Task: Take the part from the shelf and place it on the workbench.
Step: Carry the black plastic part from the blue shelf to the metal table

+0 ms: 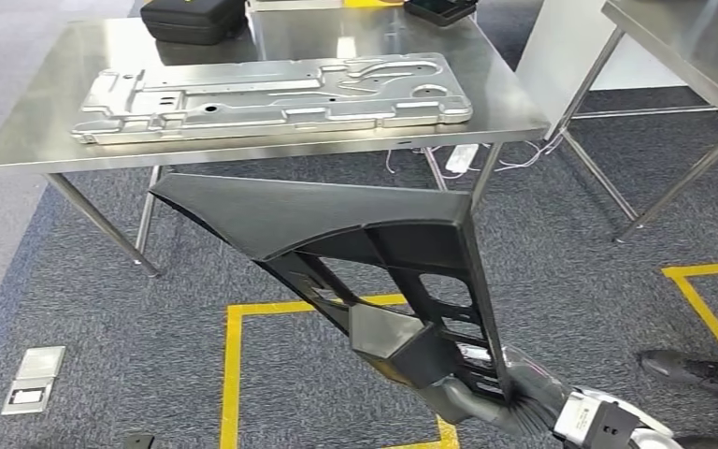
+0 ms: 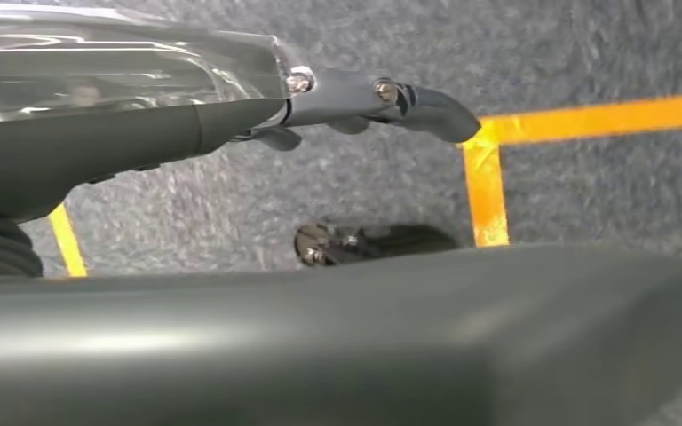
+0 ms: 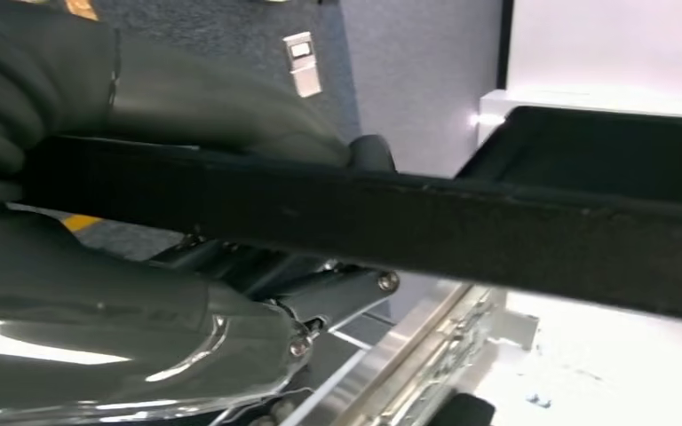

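right hand (image 1: 514,398) grips the narrow end of a big black plastic part (image 1: 337,224), low in the head view. the part fans out from that grip into a wide triangular panel with ribbed openings along 1 side, and it is held in the air above the grey carpet (image 1: 570,262), its far edge just short of the steel workbench (image 1: 47,112) ahead. in the right wrist view the thumb (image 3: 231,106) lies over one side of the part's dark edge (image 3: 408,222) and the fingers (image 3: 337,297) come up on the other side, so the edge is clamped between them.

left hand (image 2: 364,98) hangs over the carpet near a yellow floor line (image 2: 488,177); its fingers are stretched out with nothing in them.

on the workbench lies a long pressed metal panel (image 1: 271,94), with a black case (image 1: 192,19) behind it. a person's dark shoe (image 1: 696,369) stands on the carpet at the right.
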Controlling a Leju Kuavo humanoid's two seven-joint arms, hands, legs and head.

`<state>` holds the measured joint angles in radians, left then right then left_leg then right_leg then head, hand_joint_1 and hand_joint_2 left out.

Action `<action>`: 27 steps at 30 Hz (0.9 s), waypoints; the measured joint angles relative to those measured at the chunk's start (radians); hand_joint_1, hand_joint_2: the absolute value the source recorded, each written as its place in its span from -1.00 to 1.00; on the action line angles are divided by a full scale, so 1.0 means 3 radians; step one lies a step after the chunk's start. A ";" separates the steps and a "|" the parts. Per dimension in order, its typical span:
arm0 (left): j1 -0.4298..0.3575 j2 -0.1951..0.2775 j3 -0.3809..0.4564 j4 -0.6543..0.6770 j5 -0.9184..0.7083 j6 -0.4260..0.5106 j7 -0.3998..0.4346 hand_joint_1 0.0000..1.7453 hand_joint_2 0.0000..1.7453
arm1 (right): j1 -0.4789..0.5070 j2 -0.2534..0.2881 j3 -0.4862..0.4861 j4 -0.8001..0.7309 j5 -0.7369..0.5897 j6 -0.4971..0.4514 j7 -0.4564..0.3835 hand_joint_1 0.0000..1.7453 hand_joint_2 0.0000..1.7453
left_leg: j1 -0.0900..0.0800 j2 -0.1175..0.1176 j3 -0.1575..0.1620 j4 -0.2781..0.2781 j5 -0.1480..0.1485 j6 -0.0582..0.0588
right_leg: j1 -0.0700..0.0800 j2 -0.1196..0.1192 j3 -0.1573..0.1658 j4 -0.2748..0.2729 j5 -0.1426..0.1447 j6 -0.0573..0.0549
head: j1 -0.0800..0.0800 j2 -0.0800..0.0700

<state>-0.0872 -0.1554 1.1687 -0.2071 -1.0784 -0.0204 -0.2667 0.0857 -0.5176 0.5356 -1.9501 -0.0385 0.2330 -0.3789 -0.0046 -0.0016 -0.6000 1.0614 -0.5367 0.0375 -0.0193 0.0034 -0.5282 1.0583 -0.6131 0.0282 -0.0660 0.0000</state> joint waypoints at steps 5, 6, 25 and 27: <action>0.0004 -0.0010 0.0004 0.0000 -0.0001 0.0000 0.0015 -1.00 1.00 | 0.0033 -0.0022 -0.0022 -0.0008 0.0000 0.0005 -0.0001 1.00 1.00 | 0.0024 0.0004 0.0150 -0.0071 -0.0067 0.0011 | -0.0010 -0.0003 -0.0463 0.0751 -0.0195 0.0053 | 0.0001 0.0000; 0.0006 -0.0011 0.0006 0.0001 -0.0001 -0.0001 0.0018 -1.00 1.00 | 0.0044 -0.0025 -0.0024 -0.0008 0.0000 0.0011 -0.0001 1.00 1.00 | 0.0027 0.0003 0.0184 -0.0071 -0.0094 0.0003 | -0.0012 -0.0004 -0.0515 0.0768 -0.0127 0.0065 | 0.0001 0.0000; 0.0007 -0.0007 0.0021 0.0000 -0.0014 0.0000 0.0041 -1.00 1.00 | 0.0135 -0.0032 -0.0038 -0.0058 0.0003 0.0083 -0.0019 1.00 1.00 | 0.0000 -0.0005 -0.0130 0.0304 0.0024 -0.0051 | 0.0011 0.0007 0.0007 0.0016 0.0029 -0.0102 | -0.0002 0.0000; 0.0007 -0.0003 0.0022 0.0001 -0.0015 0.0001 0.0041 -1.00 1.00 | 0.0141 -0.0024 -0.0037 -0.0058 0.0009 0.0094 -0.0031 1.00 1.00 | -0.0031 -0.0006 -0.0087 0.0174 0.0049 -0.0003 | 0.0001 0.0011 0.0015 0.0006 0.0010 -0.0072 | -0.0003 0.0000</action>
<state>-0.0851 -0.1563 1.1754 -0.2069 -1.0829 -0.0202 -0.2543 0.1280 -0.5248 0.5244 -1.9675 -0.0358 0.2611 -0.3881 -0.0140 -0.0033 -0.6262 1.1136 -0.5221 0.0366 -0.0189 0.0068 -0.5238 1.0600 -0.6101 0.0066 -0.0670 0.0000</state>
